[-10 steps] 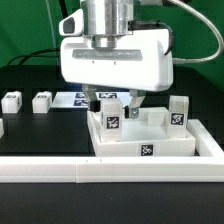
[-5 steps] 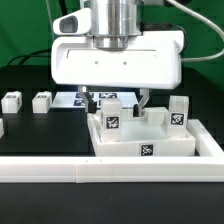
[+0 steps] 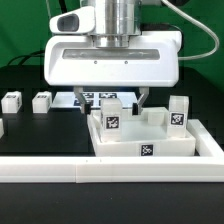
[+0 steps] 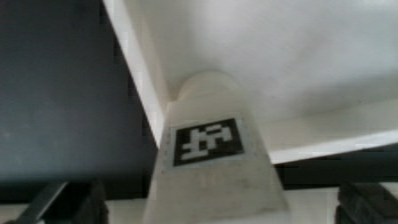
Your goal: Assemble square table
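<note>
Your fingers are standing spread wide and gripping nothing. They are straddling the upright leg with a gap on either side of it. In the wrist view the dark fingertips are likewise sitting clear of that leg.

Over the last second the hand has been turning in place. The fingers have stayed apart, and the leg has stayed put on its own. I am reading that as the open hand lining up with the leg, so a grasp is probably coming.

Nearest to you, the border rail is running along the front. The square tabletop is lying just behind it, tucked against the rail toward the exterior view's right. The leg between the fingers is standing at the tabletop's corner on the exterior view's left, and a second leg is standing upright at the right. Farther back, two loose legs are waiting on the black table, well apart from the tabletop. The marker board is lying behind them.

The tabletop's rim is hiding the leg's foot, so you cannot tell whether it is fully seated in its socket. The fingers and the leg are covering small parts of the marker board, a white piece at the exterior view's left edge is cut off, and the wrist view is blurring everything but the tag.
</note>
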Controlling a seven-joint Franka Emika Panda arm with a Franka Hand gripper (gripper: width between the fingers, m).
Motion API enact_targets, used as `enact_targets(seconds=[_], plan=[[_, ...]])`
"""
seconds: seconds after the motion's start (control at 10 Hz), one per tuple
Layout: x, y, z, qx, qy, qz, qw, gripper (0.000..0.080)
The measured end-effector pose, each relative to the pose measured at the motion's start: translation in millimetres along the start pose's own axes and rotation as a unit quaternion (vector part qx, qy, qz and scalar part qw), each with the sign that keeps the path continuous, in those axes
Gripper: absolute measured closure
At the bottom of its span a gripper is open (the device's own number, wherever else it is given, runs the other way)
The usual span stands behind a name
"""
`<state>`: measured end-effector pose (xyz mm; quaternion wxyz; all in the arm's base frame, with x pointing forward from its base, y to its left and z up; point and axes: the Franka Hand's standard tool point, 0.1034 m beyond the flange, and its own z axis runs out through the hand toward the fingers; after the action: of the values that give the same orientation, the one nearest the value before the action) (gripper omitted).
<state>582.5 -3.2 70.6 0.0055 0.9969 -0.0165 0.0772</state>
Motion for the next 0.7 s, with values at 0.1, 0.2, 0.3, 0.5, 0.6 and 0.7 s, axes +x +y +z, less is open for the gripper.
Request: enact_targets(seconds=[0.1,0.2,0.3,0.5,0.6,0.7], plan=[[0.0,0.0,0.0,-0.001,0.000,-0.006,1.000,0.0150],[0.8,0.5,-0.3,-0.003,0.001,-0.026,1.000,0.0150],[0.5,0.7,0.2,-0.003,0.001,-0.022,1.000,0.0266],[0.4,0.7,0.4,-0.004,0.001,-0.022,1.000,0.0402],[0.4,0.8,0.4,-0.004,0.001,-0.022,1.000,0.0509],[0.4,0.8,0.4,-0.004,0.001,-0.022,1.000,0.0509]])
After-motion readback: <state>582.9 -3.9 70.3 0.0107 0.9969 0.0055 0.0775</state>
